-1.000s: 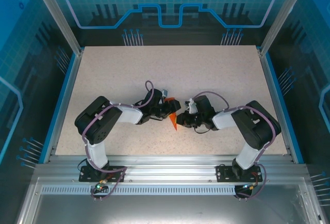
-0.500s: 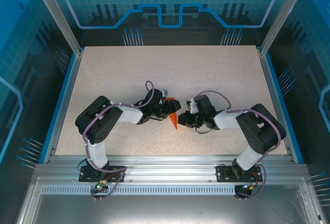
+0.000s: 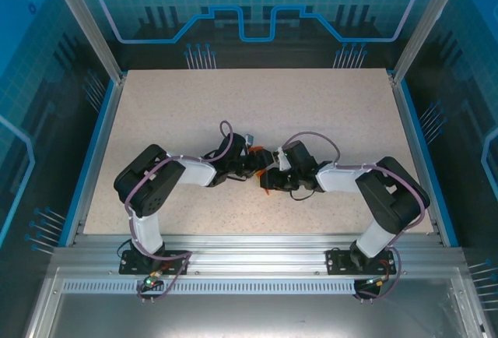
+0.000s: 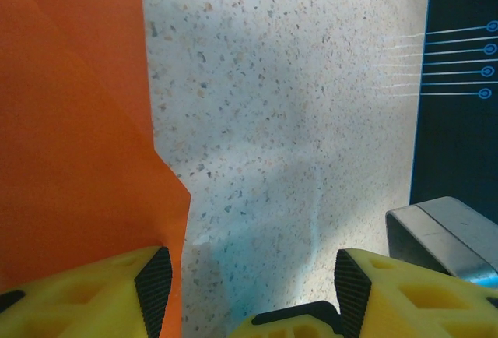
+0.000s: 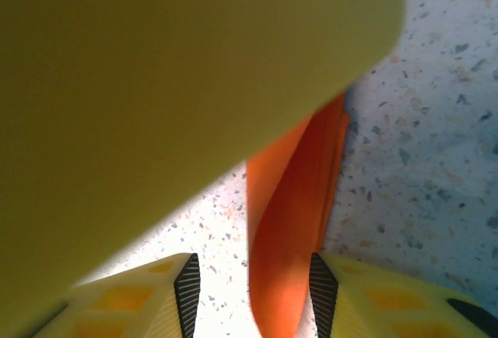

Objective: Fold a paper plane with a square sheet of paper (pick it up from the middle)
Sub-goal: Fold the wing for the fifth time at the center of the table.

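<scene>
Orange paper [image 5: 286, 233], folded, upper part hidden

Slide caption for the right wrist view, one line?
Folded orange paper between the right pincer's parted fingers, over the speckled table, with a blurred yellow shape close to the lens.

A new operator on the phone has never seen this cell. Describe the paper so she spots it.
On the speckled table, look mid-width, slightly nearer the front edge than the back. The folded paper stands inside the open right tool. It is thin, creased and bright orange, unlike the tool's yellow fingers and the pale tabletop.
</scene>
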